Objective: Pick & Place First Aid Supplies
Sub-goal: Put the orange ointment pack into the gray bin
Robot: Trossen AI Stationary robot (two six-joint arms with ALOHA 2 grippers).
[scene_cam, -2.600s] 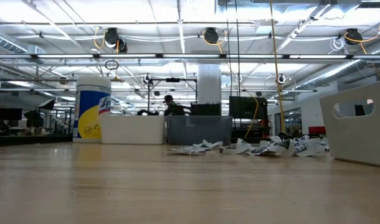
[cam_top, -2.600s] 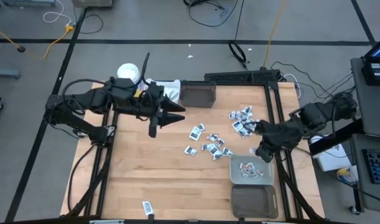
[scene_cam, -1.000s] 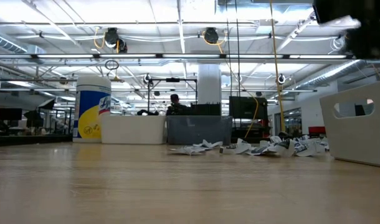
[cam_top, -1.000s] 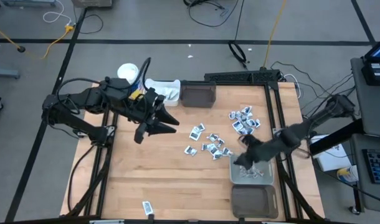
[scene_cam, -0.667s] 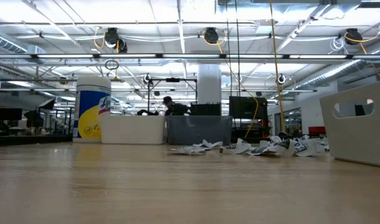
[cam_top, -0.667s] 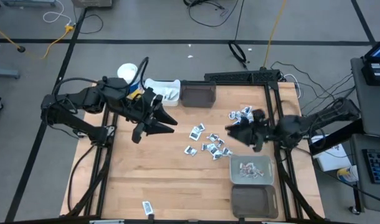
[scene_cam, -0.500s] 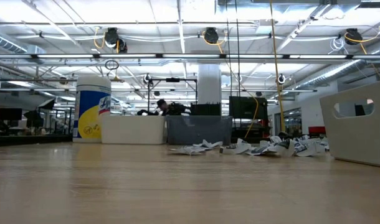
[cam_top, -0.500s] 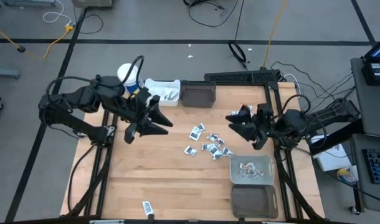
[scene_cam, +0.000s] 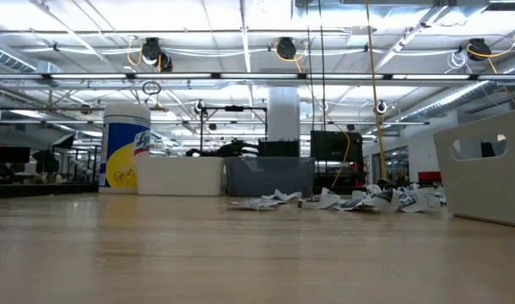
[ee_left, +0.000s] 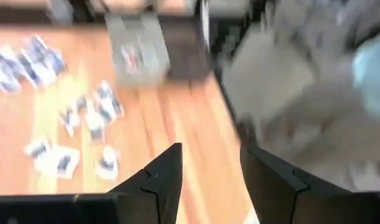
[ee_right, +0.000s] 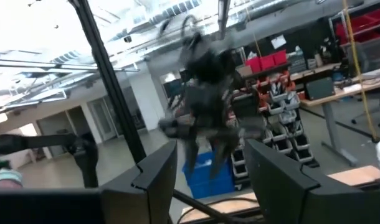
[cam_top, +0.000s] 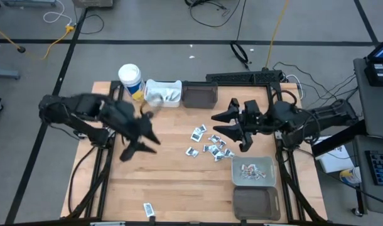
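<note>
We note the first aid packets lying loose in two clusters on the wooden table, right of centre, with one stray packet near the front edge; in the low view they show as a crumpled row beyond mid-table. A few packets already lie in the grey bin at the right side, with a dark bin just in front of it, so we judge the grey bin is the drop point and sorting is only partly done. The right gripper hangs above the packets near the farther cluster, its fingers parted with nothing between them, pointing level rather than lining up for another pick. The left gripper is over bare wood left of the packets, well apart from them; its fingers also stand apart and empty. At the back edge stand a large white wipes canister with a blue and yellow label, a white bin and another dark bin, the first two close beside the left arm.
</note>
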